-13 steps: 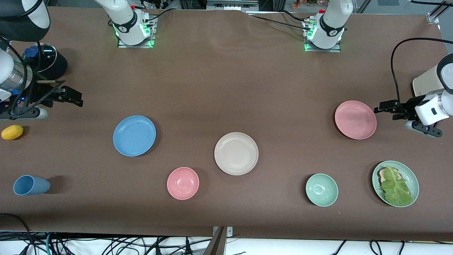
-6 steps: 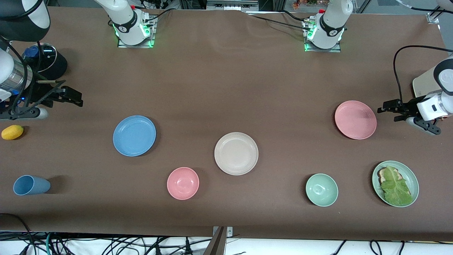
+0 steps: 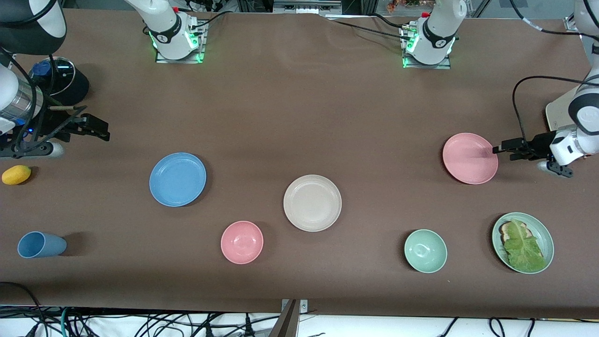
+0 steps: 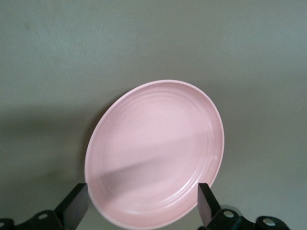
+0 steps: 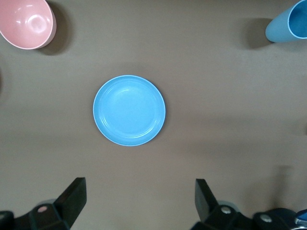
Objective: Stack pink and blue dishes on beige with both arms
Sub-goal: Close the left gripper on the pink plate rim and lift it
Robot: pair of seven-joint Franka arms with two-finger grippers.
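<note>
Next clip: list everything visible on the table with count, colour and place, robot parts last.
Blue plate: 1, blue, toward the right arm's end.
Beige plate: 1, cream, mid-table.
Pink plate: 1, pink, toward the left arm's end.
Pink bowl: 1, pink, nearer the camera than the beige plate.
Green bowl: 1, pale green.
Green plate: 1, pale green, holding lettuce.
Blue cup: 1, lying down.
Lemon: 1, yellow.
Left hand: open, at the pink plate's rim.
Right hand: open, waiting.
</note>
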